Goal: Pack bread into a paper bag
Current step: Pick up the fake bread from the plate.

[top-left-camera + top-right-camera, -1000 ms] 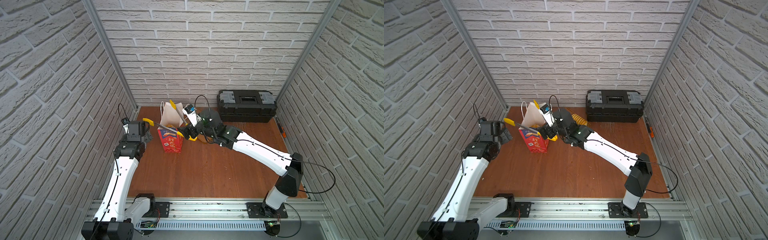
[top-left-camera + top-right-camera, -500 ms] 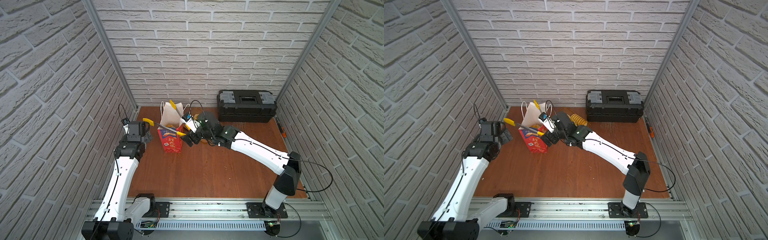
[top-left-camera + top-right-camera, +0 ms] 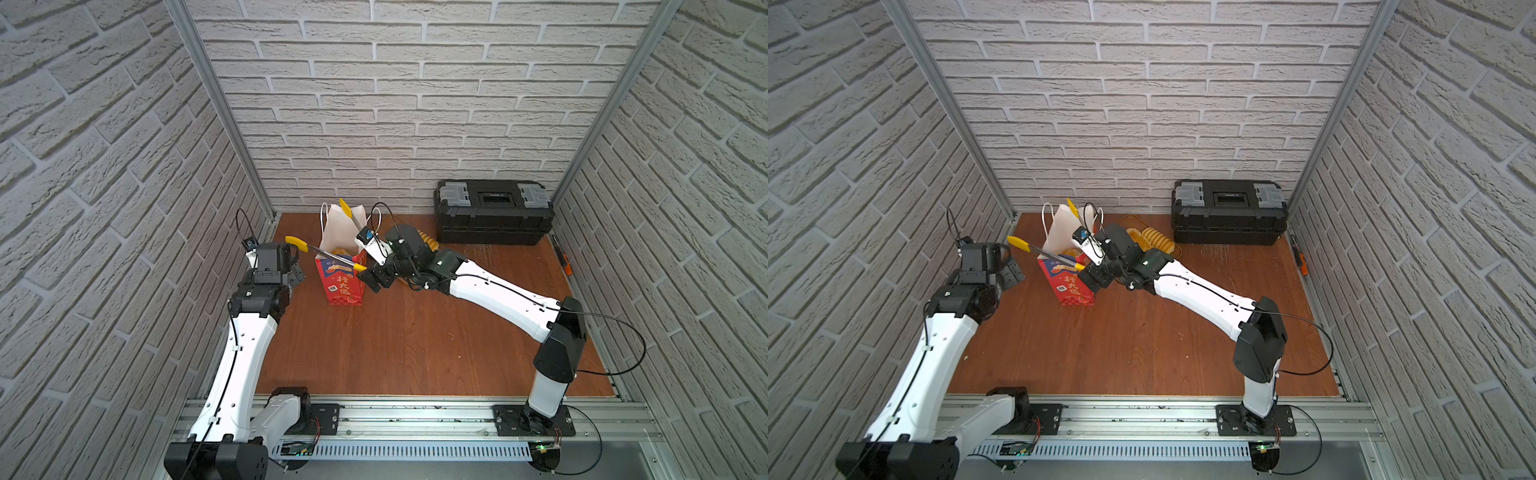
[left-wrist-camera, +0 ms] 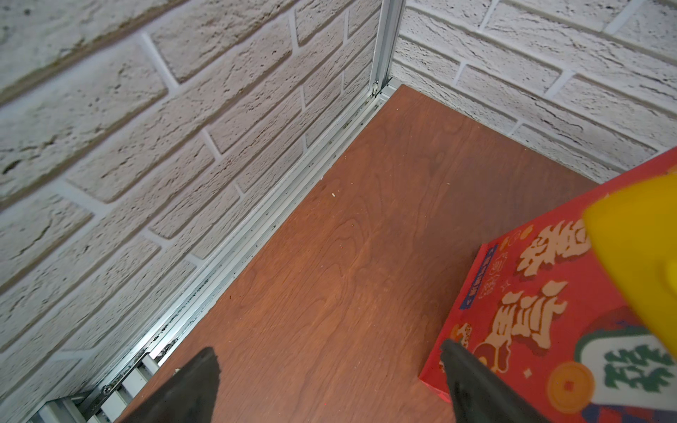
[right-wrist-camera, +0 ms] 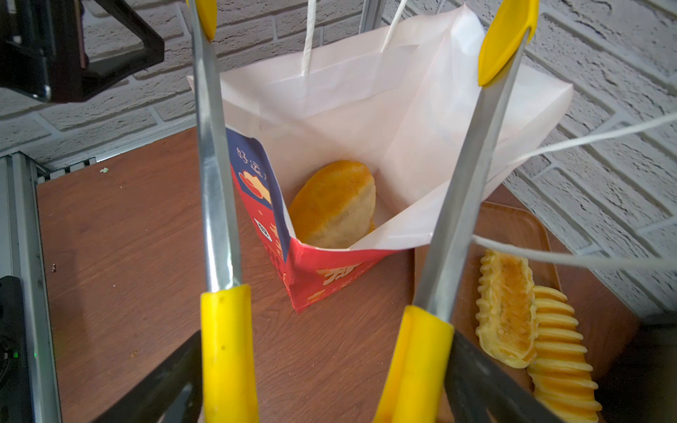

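Your right pincer (image 3: 376, 279) grips the yellow-handled metal tongs (image 5: 216, 205) by their handles. The tong arms are sprung apart across the mouth of the white paper bag with red printed base (image 5: 366, 110), a spread that suits releasing bread. 1 golden oval loaf (image 5: 333, 205) lies inside. A ridged spiral roll (image 5: 560, 351) waits on the brown tray (image 5: 513, 227), lower right. Your left pincer (image 4: 328, 366) stands open and empty beside the bag's base. Since the earlier frame, the right elbow has shifted leftward and the tong tips are unchanged.

White brick walls (image 3: 395, 104) enclose a brown wooden floor (image 3: 415, 345); far right, a black toolbox (image 3: 494, 216) and perhaps a cutter (image 3: 564, 265).
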Tool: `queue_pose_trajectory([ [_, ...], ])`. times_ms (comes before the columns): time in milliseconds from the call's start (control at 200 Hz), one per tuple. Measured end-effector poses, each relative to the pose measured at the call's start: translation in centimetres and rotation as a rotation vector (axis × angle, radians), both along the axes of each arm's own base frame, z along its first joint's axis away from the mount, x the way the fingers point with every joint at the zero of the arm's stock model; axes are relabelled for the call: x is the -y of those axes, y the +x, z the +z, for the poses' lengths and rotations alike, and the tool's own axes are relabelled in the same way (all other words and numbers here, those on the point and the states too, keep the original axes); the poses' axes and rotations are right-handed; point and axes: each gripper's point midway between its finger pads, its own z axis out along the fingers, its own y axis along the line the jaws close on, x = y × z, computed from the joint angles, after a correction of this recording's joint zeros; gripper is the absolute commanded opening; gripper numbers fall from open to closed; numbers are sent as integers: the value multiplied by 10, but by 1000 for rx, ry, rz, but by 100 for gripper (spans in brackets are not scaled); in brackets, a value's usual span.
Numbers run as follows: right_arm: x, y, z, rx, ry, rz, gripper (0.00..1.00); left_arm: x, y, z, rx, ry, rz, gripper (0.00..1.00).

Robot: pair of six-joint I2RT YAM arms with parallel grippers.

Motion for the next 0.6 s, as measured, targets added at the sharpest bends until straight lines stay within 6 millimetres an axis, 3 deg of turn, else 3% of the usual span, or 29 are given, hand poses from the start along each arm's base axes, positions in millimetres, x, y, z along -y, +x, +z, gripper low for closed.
queue_pose_trajectory([
  [395, 0, 5, 3, 12, 18, -23, 64, 0, 0, -2, -5, -1, -1, 97],
  [600, 1, 5, 3, 12, 22, -23, 63, 0, 0, -2, -4, -3, 1, 96],
])
